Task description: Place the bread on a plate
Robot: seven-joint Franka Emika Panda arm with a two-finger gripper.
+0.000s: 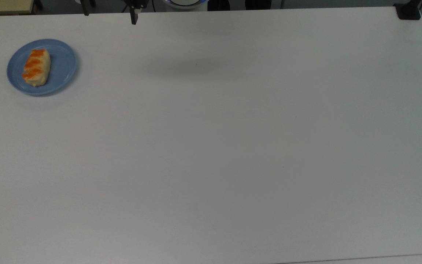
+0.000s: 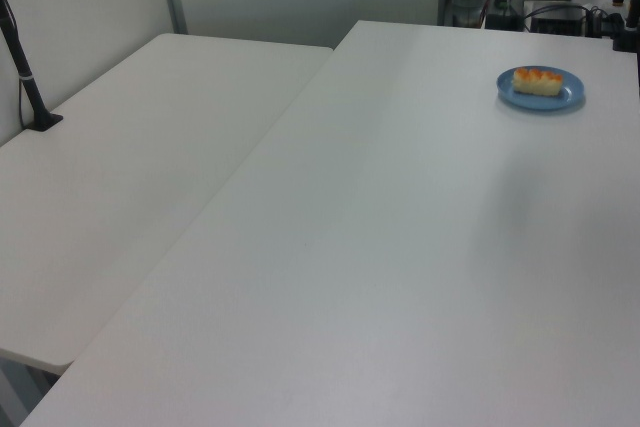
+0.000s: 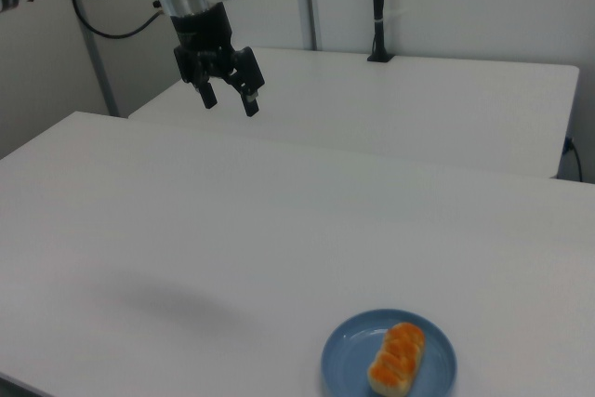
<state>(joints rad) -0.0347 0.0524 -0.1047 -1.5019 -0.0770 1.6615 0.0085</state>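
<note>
In the top view's far left, the plate [image 1: 41,67] sits on the white tabletop [image 1: 233,146], near that edge and toward the upper corner. The bread [image 1: 36,67] lies on the plate, slightly left of its centre, its long side running roughly up and down the picture with the orange stripes facing up. To the right of the plate and well apart from it, at the top edge of the top view, the two dark fingers [image 1: 134,16] of the gripper [image 1: 110,14] poke down into the picture, spread wide with nothing between them. Right of that, a soft shadow lies on the bare tabletop, and a black clamp [image 1: 408,11] sits at the far right corner. In the left view, a second white table [image 2: 130,177] stands on the left with a black post [image 2: 25,77] on it; the tabletop runs off to the right, where the plate [image 2: 540,90] and the bread [image 2: 538,80] rest near the far end. In the right view, the gripper [image 3: 228,101] hangs high above the tabletop at the upper left, fingers apart and empty, while the plate [image 3: 389,356] holding the bread [image 3: 397,358] is at the lower right, well apart from it.
</note>
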